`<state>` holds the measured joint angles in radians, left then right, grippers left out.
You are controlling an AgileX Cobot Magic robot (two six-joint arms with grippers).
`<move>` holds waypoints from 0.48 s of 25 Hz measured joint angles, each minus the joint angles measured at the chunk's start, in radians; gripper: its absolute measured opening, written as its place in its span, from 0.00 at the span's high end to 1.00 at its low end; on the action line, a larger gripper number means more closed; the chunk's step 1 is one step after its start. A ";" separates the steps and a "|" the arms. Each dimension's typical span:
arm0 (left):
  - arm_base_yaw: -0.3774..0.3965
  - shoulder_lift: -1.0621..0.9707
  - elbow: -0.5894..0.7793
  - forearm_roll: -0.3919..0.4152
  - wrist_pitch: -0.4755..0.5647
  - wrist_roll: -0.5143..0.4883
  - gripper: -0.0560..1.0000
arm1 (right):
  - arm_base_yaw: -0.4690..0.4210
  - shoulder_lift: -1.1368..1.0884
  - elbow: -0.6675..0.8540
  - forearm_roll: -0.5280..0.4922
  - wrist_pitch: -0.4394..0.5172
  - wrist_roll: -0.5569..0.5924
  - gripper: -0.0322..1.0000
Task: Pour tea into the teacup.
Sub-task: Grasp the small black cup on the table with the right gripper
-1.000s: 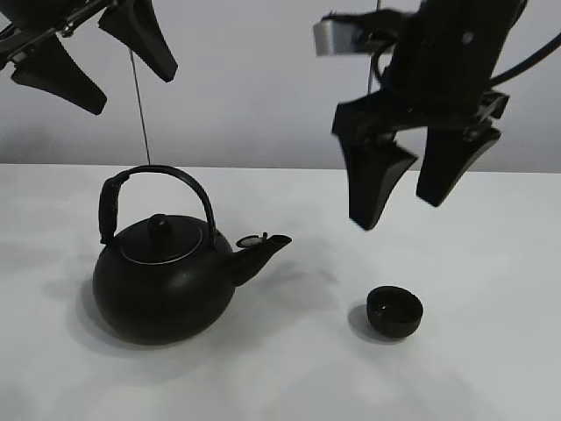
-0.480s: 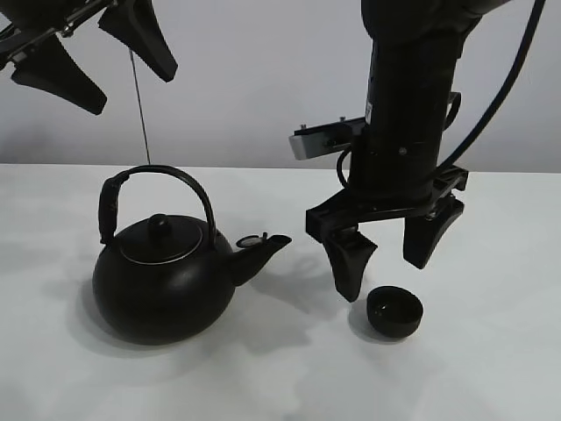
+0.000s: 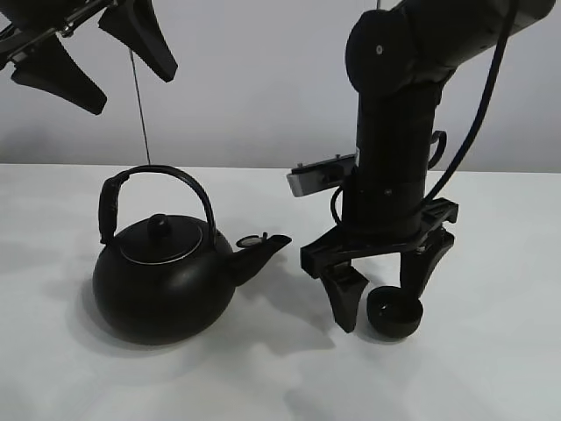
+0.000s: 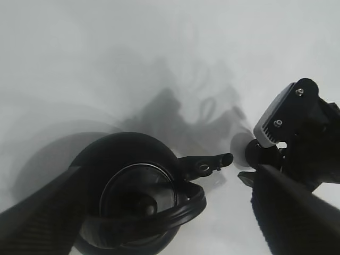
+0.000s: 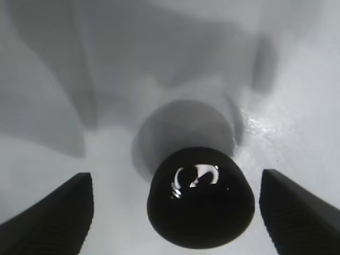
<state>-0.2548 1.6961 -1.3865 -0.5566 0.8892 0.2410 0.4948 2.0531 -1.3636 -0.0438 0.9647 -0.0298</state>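
White tabletop [image 3: 491, 368] is carrying the teacup [image 3: 396, 316], sitting between the widely spread fingers [image 3: 344, 303] of the right gripper [image 3: 379, 309], touching neither, right of the kettle [image 3: 162, 285]; the left gripper [image 3: 131, 88] is hovering spread, high left.

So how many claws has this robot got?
2. The left claw hangs open, high above the kettle; the right claw is low and open, with the teacup between its fingers.
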 joint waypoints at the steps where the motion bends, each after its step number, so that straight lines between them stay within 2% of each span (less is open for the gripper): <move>1: 0.000 0.000 0.000 0.000 0.000 0.000 0.37 | 0.000 0.010 0.000 0.000 0.000 0.000 0.40; 6: 0.000 0.000 0.000 0.000 0.000 0.000 0.37 | 0.000 0.054 0.000 0.023 -0.009 0.001 0.41; 10: 0.000 0.000 0.000 0.000 0.000 0.000 0.37 | 0.000 0.056 0.000 0.044 -0.019 0.001 0.56; 12: 0.000 0.000 0.000 0.000 0.000 0.000 0.37 | 0.000 0.054 0.000 0.051 -0.018 0.002 0.59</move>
<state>-0.2548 1.6961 -1.3865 -0.5566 0.8892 0.2410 0.4948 2.1071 -1.3636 0.0067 0.9470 -0.0279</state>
